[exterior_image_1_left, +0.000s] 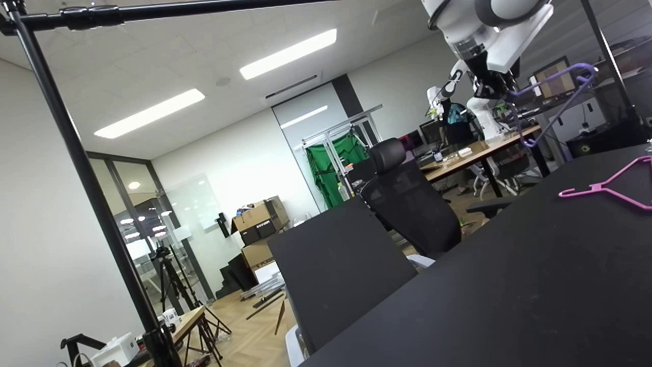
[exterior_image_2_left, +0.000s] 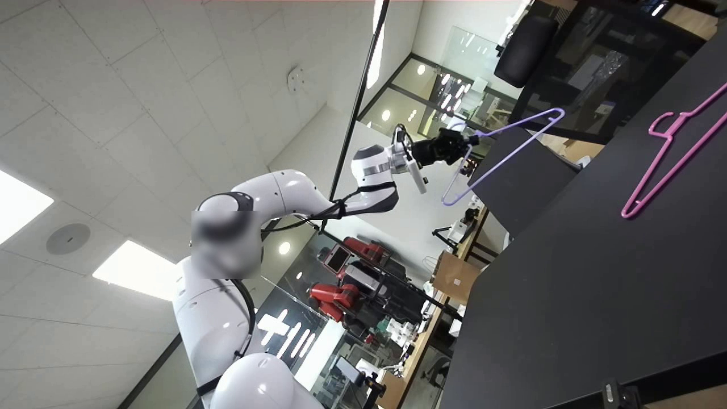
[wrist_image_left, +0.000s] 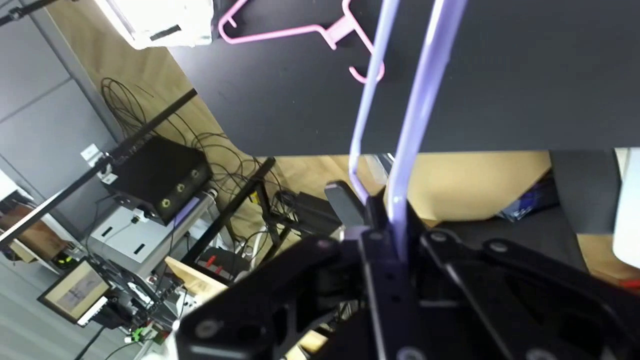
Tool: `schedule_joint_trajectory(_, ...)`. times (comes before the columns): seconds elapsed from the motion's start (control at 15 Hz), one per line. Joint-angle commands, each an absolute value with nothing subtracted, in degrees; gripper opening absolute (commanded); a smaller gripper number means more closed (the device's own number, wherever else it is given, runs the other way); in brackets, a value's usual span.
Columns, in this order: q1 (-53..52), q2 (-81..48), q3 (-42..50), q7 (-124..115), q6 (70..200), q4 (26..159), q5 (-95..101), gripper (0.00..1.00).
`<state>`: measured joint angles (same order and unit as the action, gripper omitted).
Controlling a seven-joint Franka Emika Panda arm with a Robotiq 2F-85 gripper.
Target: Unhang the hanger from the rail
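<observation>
The hanger is thin and purple with a triangular outline; it shows in both exterior views point(exterior_image_1_left: 562, 109) point(exterior_image_2_left: 502, 160) and in the wrist view point(wrist_image_left: 424, 95). My gripper point(exterior_image_1_left: 507, 94) is shut on the hanger near its neck; this also shows in an exterior view point(exterior_image_2_left: 472, 139) and the wrist view point(wrist_image_left: 380, 210). The hook is partly hidden by the gripper. The hanger is in the air above the table, tilted, its long bar turned away from the gripper. The black rail shows in both exterior views point(exterior_image_1_left: 204, 7) point(exterior_image_2_left: 354, 116). The hanger is apart from it in both.
A similar pink hanger point(exterior_image_1_left: 597, 188) lies on the black table point(exterior_image_1_left: 458, 306); it also shows in the wrist view point(wrist_image_left: 340, 30). A black upright pole point(exterior_image_1_left: 83, 168) joins the rail. A black chair point(exterior_image_1_left: 410, 204) stands beyond the table. A bright white object point(wrist_image_left: 165, 25) stands at the table's edge.
</observation>
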<state>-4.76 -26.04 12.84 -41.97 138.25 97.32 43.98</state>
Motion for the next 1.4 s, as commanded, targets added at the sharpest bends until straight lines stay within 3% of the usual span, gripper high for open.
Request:
schedule_joint_trajectory(0.0,-4.3,-27.13,12.62,-42.48,137.77,97.41,44.4,0.08)
schedule_joint_trajectory(0.73,-4.36,-27.91,12.76,-42.93,137.35,97.36,44.99,0.08)
schedule_joint_trajectory(0.8,-4.37,-27.91,12.75,-42.93,137.35,97.36,44.99,0.02)
schedule_joint_trajectory(1.07,-5.13,-32.67,15.05,-57.05,144.5,98.95,48.49,0.02)
schedule_joint_trajectory(1.33,-11.24,-40.42,23.95,-72.06,154.81,99.1,52.37,0.02)
